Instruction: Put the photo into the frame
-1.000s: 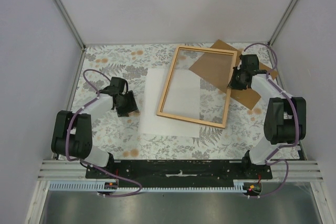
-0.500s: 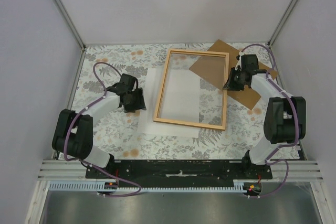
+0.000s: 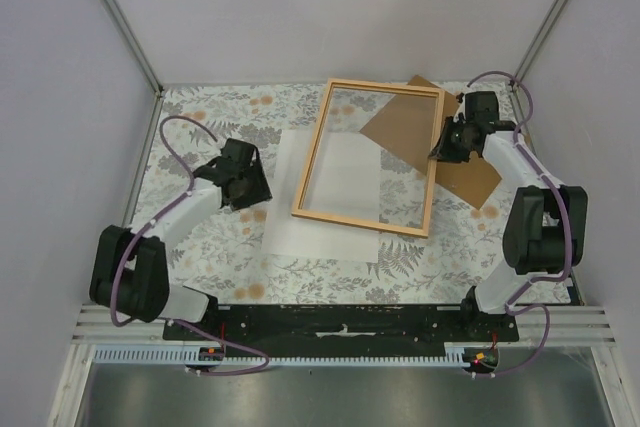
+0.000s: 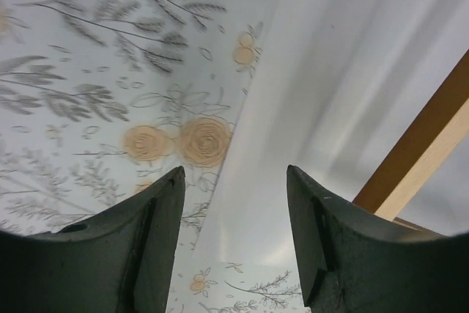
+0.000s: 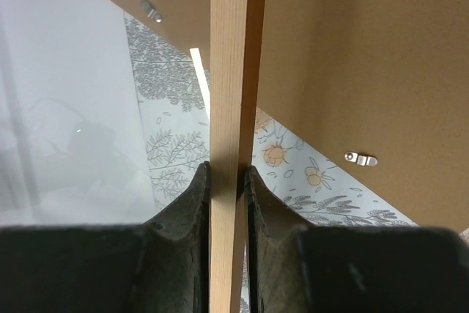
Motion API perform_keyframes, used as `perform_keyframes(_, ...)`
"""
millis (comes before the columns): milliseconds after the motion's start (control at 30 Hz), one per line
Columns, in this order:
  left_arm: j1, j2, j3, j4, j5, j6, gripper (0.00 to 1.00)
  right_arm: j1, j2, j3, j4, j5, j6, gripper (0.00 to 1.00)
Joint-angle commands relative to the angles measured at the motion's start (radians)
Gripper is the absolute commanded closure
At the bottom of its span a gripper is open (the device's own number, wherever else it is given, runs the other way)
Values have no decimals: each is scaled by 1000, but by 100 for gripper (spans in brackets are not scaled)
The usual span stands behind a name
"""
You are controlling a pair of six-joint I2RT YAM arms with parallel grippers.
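Observation:
The photo (image 3: 300, 197) lies white side up on the flowered table, partly under the frame; it also shows in the left wrist view (image 4: 322, 93). The frame (image 3: 310, 170) is a thin light-wood rectangle with a clear pane, held up over the photo's right part. My right gripper (image 3: 446, 147) is shut on the frame's right rail (image 5: 233, 71). My left gripper (image 3: 246, 190) is open and empty, just left of the photo's left edge, its fingers (image 4: 154, 240) above the table by the sheet's corner.
A brown backing board (image 3: 470, 172) with metal clips (image 5: 360, 158) lies at the back right, partly under the frame. The table has a flowered cloth (image 3: 200, 117). Grey walls stand on three sides.
My right gripper has moved the frame toward the back and turned it a little. My left gripper came toward the photo's left edge, then drew back slightly left.

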Motion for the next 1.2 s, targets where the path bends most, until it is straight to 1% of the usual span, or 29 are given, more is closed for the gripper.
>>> perform_keyframes(0, 50, -159, 95, -98, -300, -30, 33, 89, -22, 92, 26, -39, 62, 100)
perform_keyframes(33, 59, -191, 109, -104, -351, -30, 31, 118, -10, 112, 19, -17, 71, 100)
perform_keyframes(100, 72, -237, 136, -113, -409, -30, 30, 180, 22, 147, 7, 15, 96, 100)
perform_keyframes(167, 73, -262, 173, -115, -426, -18, 30, 236, 54, 183, 10, 17, 152, 100)
perform_keyframes(300, 73, -238, 251, -129, -390, -5, 30, 357, 158, 307, 10, 9, 267, 100)
perform_keyframes(500, 73, -198, 290, -116, -333, -2, 30, 521, 330, 505, 13, 58, 424, 100)
perform_keyframes(600, 73, -179, 307, -113, -312, 12, 30, 584, 428, 630, 13, 70, 491, 100)
perform_keyframes(767, 73, -164, 307, -96, -298, 24, 30, 681, 563, 798, 11, 144, 603, 100)
perform_keyframes(833, 73, -153, 307, -92, -293, 30, 30, 717, 597, 825, 60, 156, 646, 100)
perform_keyframes(1000, 73, -143, 298, -84, -285, 39, 30, 791, 720, 936, 103, 159, 721, 100)
perform_keyframes(1067, 75, -141, 297, -84, -287, 41, 30, 811, 746, 928, 166, 161, 740, 100)
perform_keyframes(1167, 75, -144, 287, -83, -288, 48, 30, 833, 794, 970, 194, 164, 745, 100)
